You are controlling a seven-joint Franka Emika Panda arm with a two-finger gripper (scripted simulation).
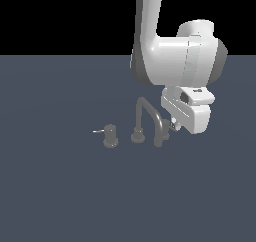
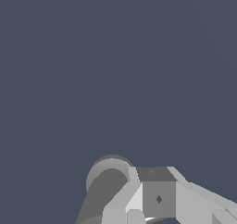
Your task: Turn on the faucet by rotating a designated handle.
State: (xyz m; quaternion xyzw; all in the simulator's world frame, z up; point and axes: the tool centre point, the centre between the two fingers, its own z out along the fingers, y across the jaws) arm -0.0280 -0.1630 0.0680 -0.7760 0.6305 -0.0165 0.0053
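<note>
**Risk of hitting the spout instead of the handle**

We see the faucet (image 1: 142, 122) on the grey floor (image 1: 60, 186), its arched spout at the centre. The handle (image 1: 164, 131) sits on the exterior view's right of the spout, partly hidden behind the spout, and our gripper (image 1: 172, 123) is low and right beside the handle. We cannot tell whether the fingers are apart or together. In the wrist view a finger (image 2: 157, 195) lies against a dark cylinder (image 2: 107, 183). Since the contact is hidden, we judge that a sweep could miss the thin pin, or press on the spout. The other knob (image 1: 110, 136) stands well apart.
</note>
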